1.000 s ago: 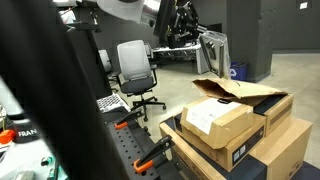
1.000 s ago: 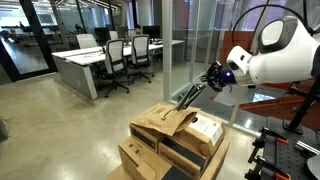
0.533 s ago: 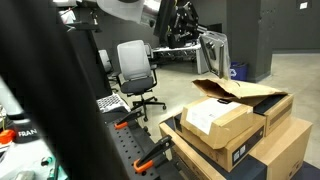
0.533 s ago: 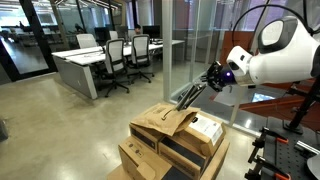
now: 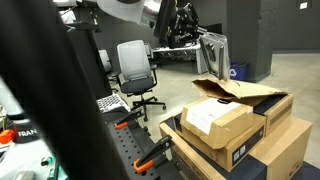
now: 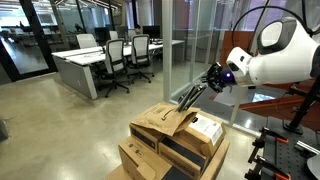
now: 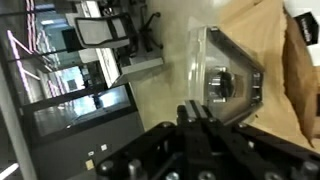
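Right at the wrist, the gripper [image 7: 200,120] has its fingers pressed together on the near edge of a clear plastic tub [image 7: 226,80], so the tub hangs up in the air. In an exterior view the tub sticks out long and slanted from the gripper, and its far end points down at the open brown paper bag [image 6: 160,122] close below it. Farther back stand the desks [image 6: 85,62] and chairs [image 6: 118,62].

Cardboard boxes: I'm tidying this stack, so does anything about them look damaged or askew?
Yes. The brown paper bag on top is open and crumpled. The labelled box beside it looks skewed on the boxes beneath.
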{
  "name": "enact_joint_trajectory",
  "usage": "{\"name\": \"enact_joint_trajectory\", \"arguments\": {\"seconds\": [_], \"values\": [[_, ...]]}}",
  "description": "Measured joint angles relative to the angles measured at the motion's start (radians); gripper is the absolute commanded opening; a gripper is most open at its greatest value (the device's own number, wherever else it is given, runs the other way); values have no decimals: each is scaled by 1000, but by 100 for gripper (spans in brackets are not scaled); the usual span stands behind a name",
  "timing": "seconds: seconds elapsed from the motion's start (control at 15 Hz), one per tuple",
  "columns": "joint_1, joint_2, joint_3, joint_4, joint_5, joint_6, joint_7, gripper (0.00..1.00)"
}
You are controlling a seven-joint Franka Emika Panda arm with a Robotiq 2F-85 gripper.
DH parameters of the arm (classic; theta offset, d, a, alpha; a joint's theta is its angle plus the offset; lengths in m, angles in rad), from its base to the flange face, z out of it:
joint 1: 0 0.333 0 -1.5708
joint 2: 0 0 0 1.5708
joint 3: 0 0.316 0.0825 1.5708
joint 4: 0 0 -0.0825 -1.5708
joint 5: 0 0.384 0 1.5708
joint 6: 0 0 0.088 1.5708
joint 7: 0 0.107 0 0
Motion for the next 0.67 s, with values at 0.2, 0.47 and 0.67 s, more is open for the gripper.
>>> {"name": "enact_joint_trajectory", "arguments": {"seconds": [0.2, 0.47, 0.67], "values": [[0, 0, -2, 0, 0, 0, 0, 0], [-1, 0, -9, 0, 0, 0, 0, 0], [-1, 1, -15, 0, 0, 0, 0, 0]]}}
